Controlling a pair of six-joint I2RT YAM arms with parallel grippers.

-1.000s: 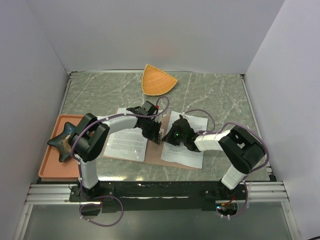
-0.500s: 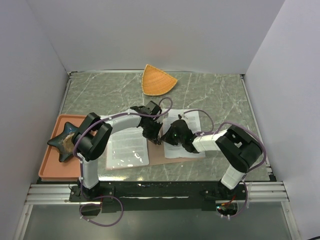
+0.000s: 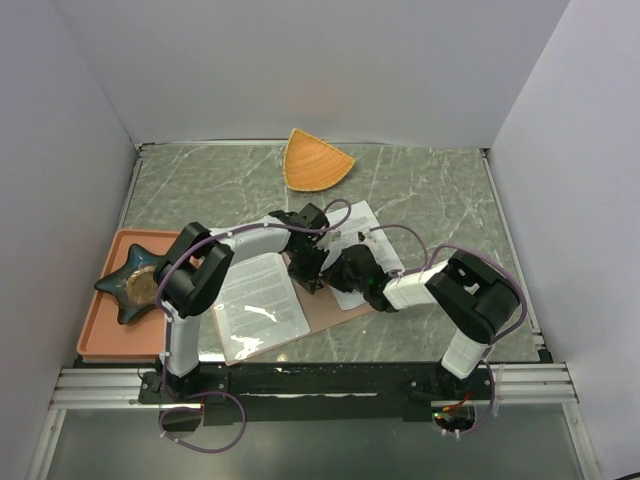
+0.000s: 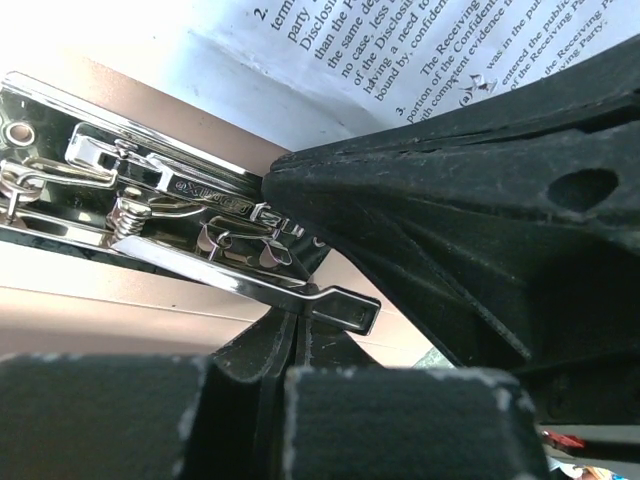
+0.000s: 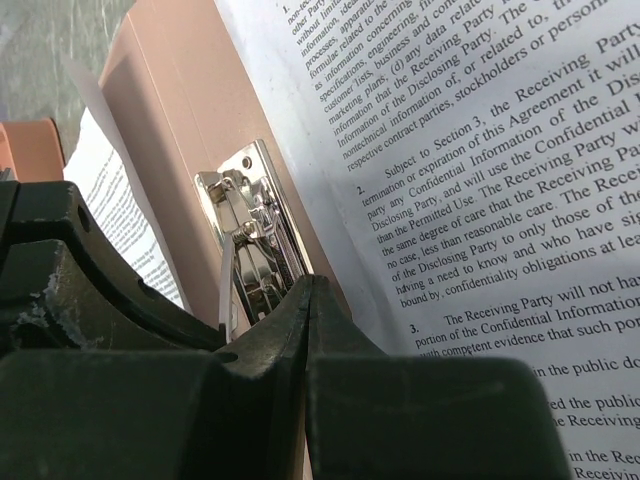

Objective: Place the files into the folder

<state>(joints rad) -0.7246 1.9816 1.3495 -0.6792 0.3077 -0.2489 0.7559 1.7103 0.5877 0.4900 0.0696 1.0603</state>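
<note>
The reddish-brown folder (image 3: 322, 316) lies open on the table, turned at an angle. One printed white sheet (image 3: 255, 305) lies on its left half, and another (image 3: 358, 228) on its right half toward the back. My left gripper (image 3: 313, 273) and right gripper (image 3: 343, 272) meet at the spine, both shut. In the left wrist view the shut gripper (image 4: 292, 330) sits just under the lever of the metal clip (image 4: 150, 215). In the right wrist view the shut gripper (image 5: 310, 295) touches the near end of the clip (image 5: 250, 240), beside the sheet (image 5: 480, 200).
A salmon-orange tray (image 3: 98, 338) holding a dark star-shaped dish (image 3: 130, 280) stands at the left edge. An orange fan-shaped dish (image 3: 315, 160) lies at the back middle. White walls enclose the table on three sides.
The folder and its sheets have turned counterclockwise: the left sheet swung toward the front edge and the right sheet toward the back. Both grippers stayed together at the clip.
</note>
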